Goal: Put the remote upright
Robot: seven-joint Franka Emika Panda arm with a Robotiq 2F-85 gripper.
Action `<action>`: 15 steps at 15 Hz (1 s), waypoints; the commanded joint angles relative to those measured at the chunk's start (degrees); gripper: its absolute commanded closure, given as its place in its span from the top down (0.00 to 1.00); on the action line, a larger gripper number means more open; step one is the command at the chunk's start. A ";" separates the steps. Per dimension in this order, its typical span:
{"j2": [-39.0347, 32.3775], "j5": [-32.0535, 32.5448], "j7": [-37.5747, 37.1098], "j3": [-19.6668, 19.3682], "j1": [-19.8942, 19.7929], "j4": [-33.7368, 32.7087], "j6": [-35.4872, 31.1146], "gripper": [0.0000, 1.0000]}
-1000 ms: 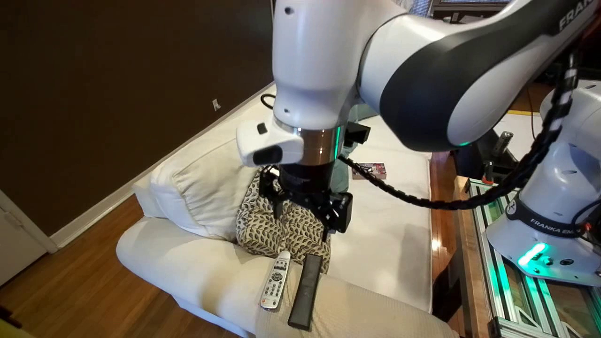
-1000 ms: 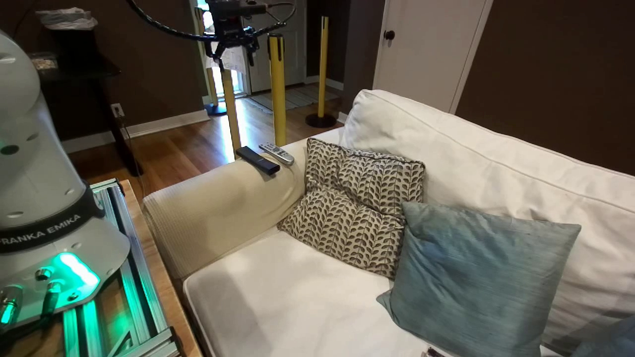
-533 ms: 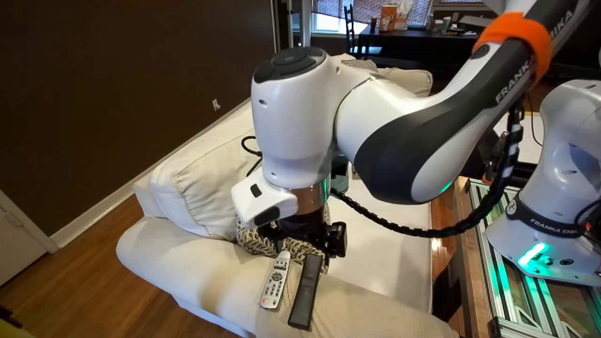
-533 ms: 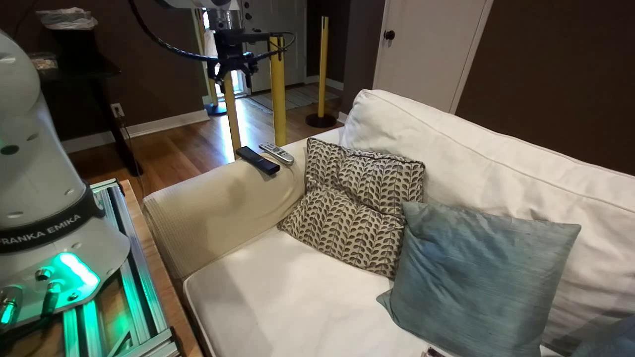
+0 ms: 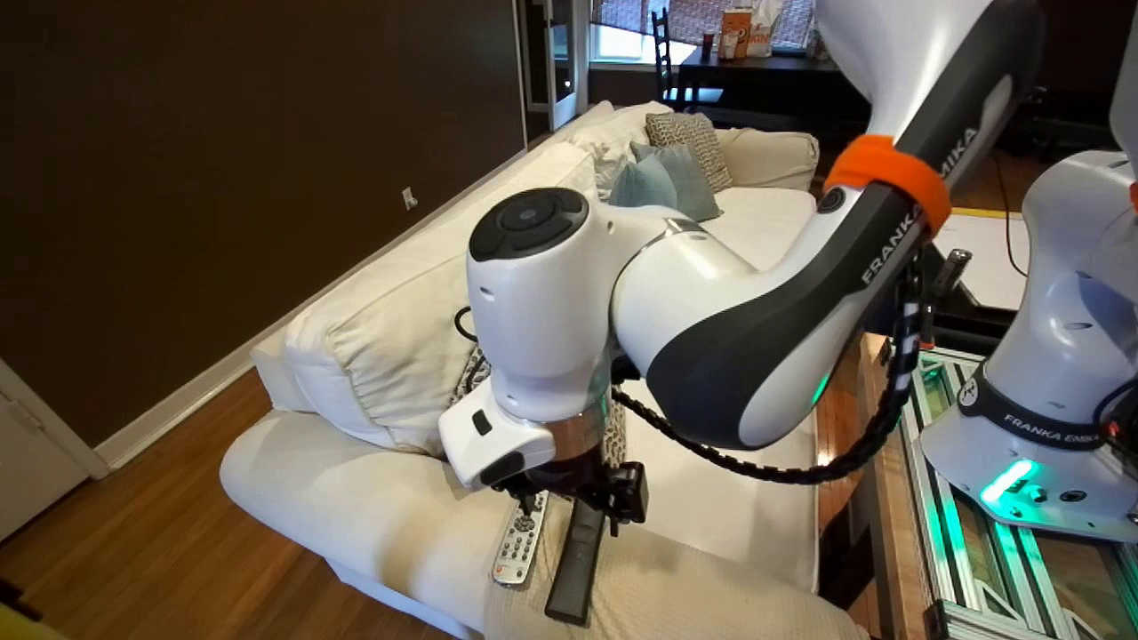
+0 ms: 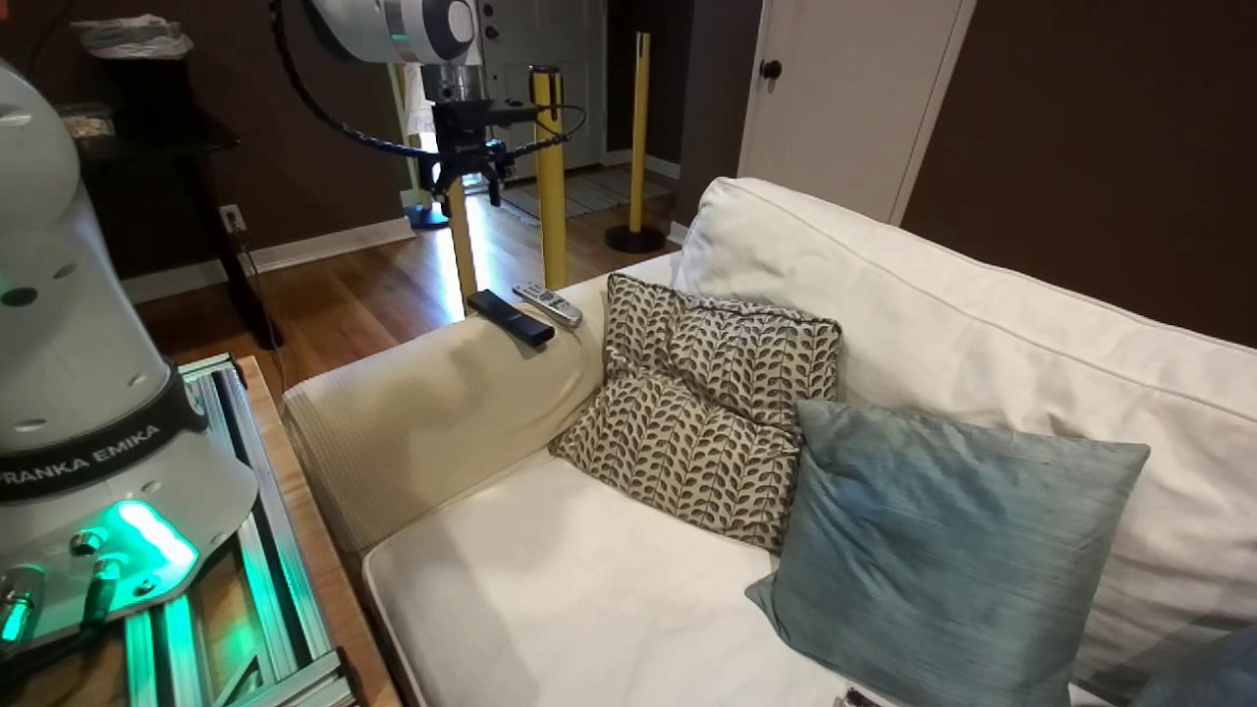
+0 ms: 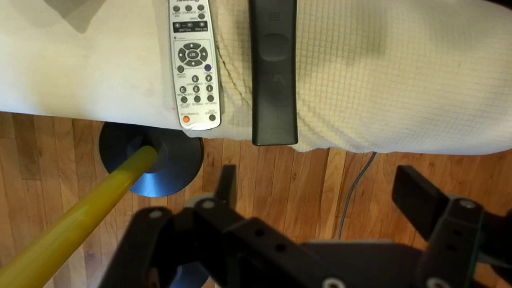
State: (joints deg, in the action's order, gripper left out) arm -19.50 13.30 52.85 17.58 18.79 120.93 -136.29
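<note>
A white sofa (image 6: 589, 589) is set on a wooden floor (image 5: 187, 533) beside a dark brown wall (image 5: 249, 151), and part of the sofa arm (image 6: 422, 422) is covered by a waffle-textured beige cloth (image 7: 400, 80). On top of that arm the black remote (image 7: 275, 100) is laid flat and crosswise, one end brought to the edge that is seen against the floor in the wrist view. Just beside it a pale remote (image 7: 195, 72) is laid nearly parallel, its buttons turned up, and the two are parted by a narrow strip of cloth. The claw (image 7: 316, 178) is pointed downward, its fingers (image 7: 418, 198) spread wide and nothing gripped between them; in an exterior view one end of each remote is partly hidden behind it. Above the claw, the robot arm (image 5: 551, 293) is ringed by an orange band (image 5: 889, 166). In the corner of the sofa a leaf-patterned cushion (image 6: 727, 432) is propped, partly overlapped by a blue cushion (image 6: 962, 560). The robot's base (image 6: 211, 491), lit green, is mounted on a wood-edged bench (image 6: 321, 550). Farther off, yellow posts (image 6: 552, 196) and a white door (image 6: 854, 108) are seen.
</note>
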 commanded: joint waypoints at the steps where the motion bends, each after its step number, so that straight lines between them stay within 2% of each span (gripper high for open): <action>1: -5.13 1.47 -2.10 0.48 0.38 -2.37 -0.81 1.00; 7: -9.91 2.23 -5.08 0.43 1.42 -2.93 -2.34 1.00; 9: -8.57 1.19 -3.66 1.44 0.11 -2.01 -1.50 1.00; 15: -10.76 1.96 -4.21 1.01 0.32 -2.86 -2.38 1.00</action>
State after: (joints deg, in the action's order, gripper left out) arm -28.92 14.09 48.87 18.25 19.82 118.40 -137.99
